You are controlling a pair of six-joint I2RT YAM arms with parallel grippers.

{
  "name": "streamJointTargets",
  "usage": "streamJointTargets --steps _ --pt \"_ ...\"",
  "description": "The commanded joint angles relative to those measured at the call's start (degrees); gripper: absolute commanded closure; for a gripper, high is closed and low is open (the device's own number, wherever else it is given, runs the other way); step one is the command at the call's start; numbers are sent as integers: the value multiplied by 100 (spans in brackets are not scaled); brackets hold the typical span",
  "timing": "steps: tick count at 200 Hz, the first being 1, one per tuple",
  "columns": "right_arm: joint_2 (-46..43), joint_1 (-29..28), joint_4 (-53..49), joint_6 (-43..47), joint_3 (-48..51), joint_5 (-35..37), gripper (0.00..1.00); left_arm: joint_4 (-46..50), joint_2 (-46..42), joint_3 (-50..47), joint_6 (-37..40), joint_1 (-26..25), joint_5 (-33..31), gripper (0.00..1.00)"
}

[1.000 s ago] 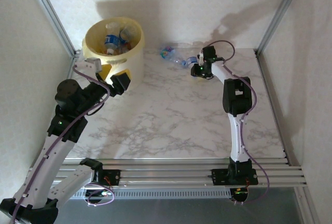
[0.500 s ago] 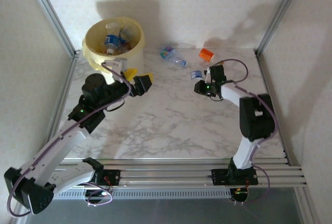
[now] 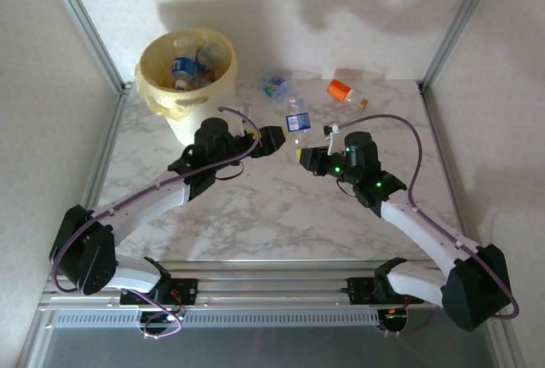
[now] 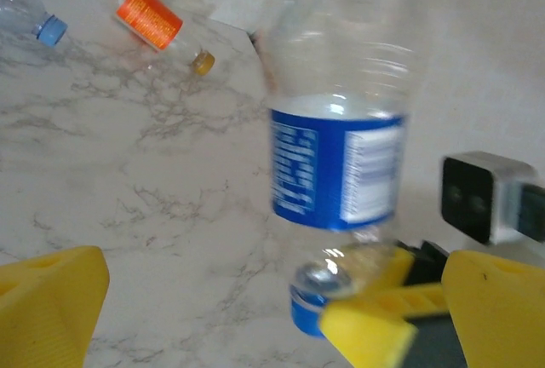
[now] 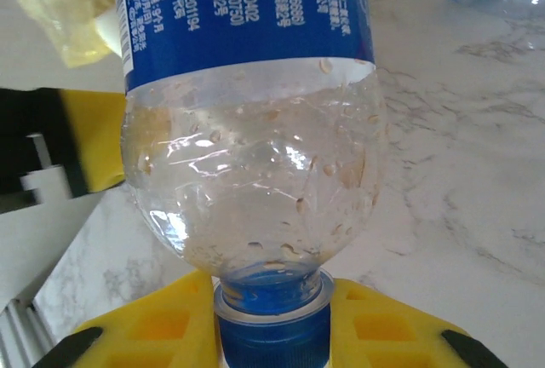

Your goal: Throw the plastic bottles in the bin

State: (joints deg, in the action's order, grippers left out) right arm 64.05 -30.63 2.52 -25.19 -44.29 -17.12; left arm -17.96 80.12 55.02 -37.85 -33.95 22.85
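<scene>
Top external view is showing the bin (image 3: 204, 100) standing at the far left of the marble table (image 3: 255, 206), with several bottles (image 3: 182, 68) lying inside it, while both arms are reaching toward the middle of the table. The right gripper (image 3: 303, 155) is clamping a blue-labelled bottle (image 3: 298, 121) by its neck, so the bottle is standing cap-down above the fingers, off the table and well apart from the bin. The left gripper (image 3: 274, 137) is spreading wide just beside it, facing the bottle body and gripping nothing. This is looking like a handover, since the bin is sitting on the left arm's side. To do it well, the left gripper should be closing across the labelled belly of the bottle, above the right fingers and not on the thin, crushable upper part, and the right should be letting go only once that hold is firm. The blue cap (image 5: 272, 321) is sitting low between the yellow pads, so the release needs to be straight and clean. An orange-labelled bottle (image 3: 340, 89) and one with a colourful label (image 3: 274, 86) are lying at the far edge, waiting their turn.
</scene>
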Motion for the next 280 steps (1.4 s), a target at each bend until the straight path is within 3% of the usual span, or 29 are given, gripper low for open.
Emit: streamJointTargets --steps 1,46,73,150,173,199,219,232,256,280 --pt "-255 -173 210 -11 175 -228 81 -902 220 314 -518 -58 279 1" --pt "-477 -305 310 105 276 -610 81 -1239 590 426 -675 -120 480 1" --pt "-457 -358 502 123 373 -977 81 -1263 714 500 -680 -123 505 7" --pt "-236 -392 508 201 300 -1229 76 -863 676 623 -386 -90 482 51" --pt "-253 -394 468 211 280 -1085 64 -720 540 619 -245 14 420 58" --pt "-359 -396 367 283 303 -879 22 -345 288 721 -56 337 343 62" --pt "-570 -391 114 393 357 -403 6 203 -56 917 203 745 277 62" --pt "-710 -389 -33 453 410 -84 1 674 -312 1160 440 1098 158 62" --pt "-837 -371 -178 532 470 139 1 1664 -649 2002 1162 1754 -282 60" --pt "-749 -329 -347 480 398 342 1 2266 -742 3017 1912 2327 -1289 62"
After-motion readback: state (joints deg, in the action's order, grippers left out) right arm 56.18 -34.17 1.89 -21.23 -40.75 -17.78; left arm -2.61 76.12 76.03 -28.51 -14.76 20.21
